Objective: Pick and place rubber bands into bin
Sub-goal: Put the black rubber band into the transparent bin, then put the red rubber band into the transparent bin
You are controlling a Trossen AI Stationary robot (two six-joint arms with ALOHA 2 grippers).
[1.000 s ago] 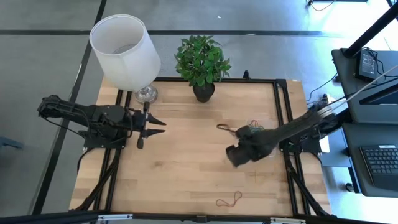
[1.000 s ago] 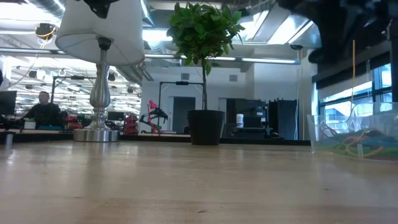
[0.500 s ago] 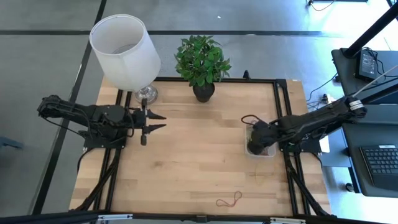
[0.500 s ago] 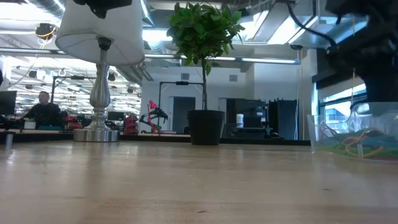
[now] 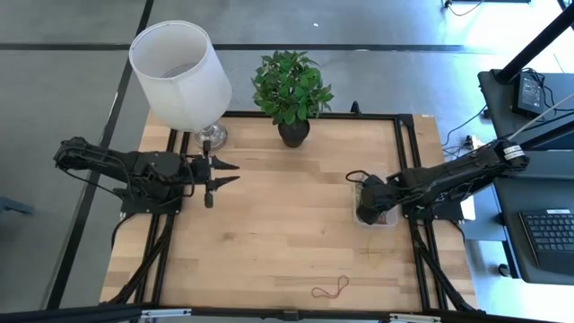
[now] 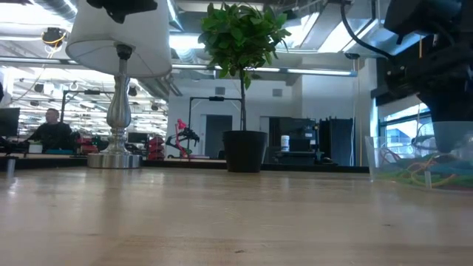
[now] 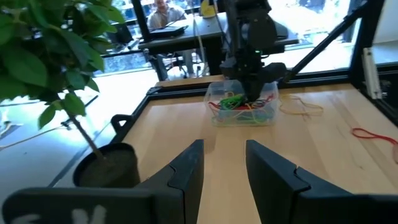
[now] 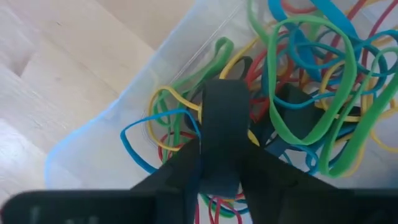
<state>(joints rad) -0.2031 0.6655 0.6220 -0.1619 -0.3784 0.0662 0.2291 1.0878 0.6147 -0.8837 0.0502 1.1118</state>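
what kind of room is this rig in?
Likely an open robotics lab or workshop: exposed ceiling ducts, a person at a desk in the background, and another workstation with a keyboard beside the table.

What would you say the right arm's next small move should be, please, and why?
Probably lift the right gripper straight up out of the bin: it is down among the rubber bands already inside, while a red band and a yellow band lie loose on the table.
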